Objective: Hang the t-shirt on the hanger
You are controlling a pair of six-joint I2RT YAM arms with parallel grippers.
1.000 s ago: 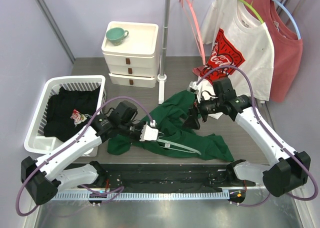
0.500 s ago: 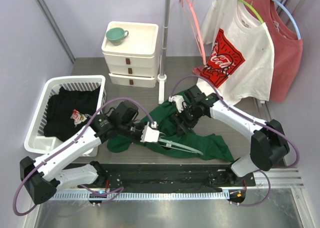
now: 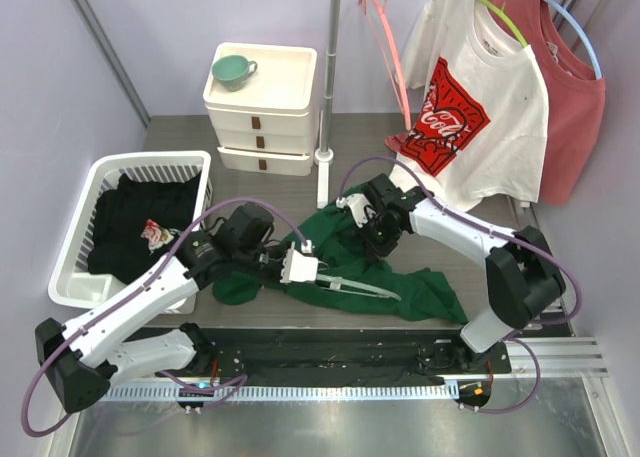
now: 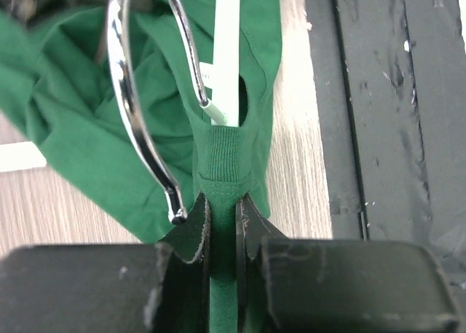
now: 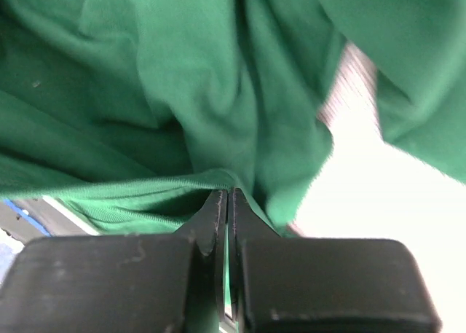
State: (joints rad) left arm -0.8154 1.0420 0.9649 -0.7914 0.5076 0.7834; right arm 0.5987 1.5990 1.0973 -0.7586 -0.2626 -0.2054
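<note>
The dark green t-shirt [image 3: 425,289] lies crumpled on the table between the arms. The hanger's pale bar [image 3: 362,289] runs through it, and its pale stem [image 4: 225,49] and silver hook [image 4: 135,107] show in the left wrist view. My left gripper [image 3: 318,277] [image 4: 223,202] is shut on the ribbed neck band of the t-shirt [image 4: 87,107], right below the hook. My right gripper [image 3: 377,240] [image 5: 227,196] is shut on a fold of the t-shirt [image 5: 189,78] near its upper edge. Most of the hanger is in plain view.
A white basket [image 3: 75,239] of dark clothes stands at the left. Behind are white drawers [image 3: 262,112] with a green cup [image 3: 232,70] and the rack pole [image 3: 325,127]. A pink hanger [image 3: 385,52], a white printed shirt [image 3: 475,97] and a red shirt [image 3: 572,112] hang at back right.
My right arm came down onto the t-shirt, and its gripper went from open to shut on the fabric. The left arm stayed put.
</note>
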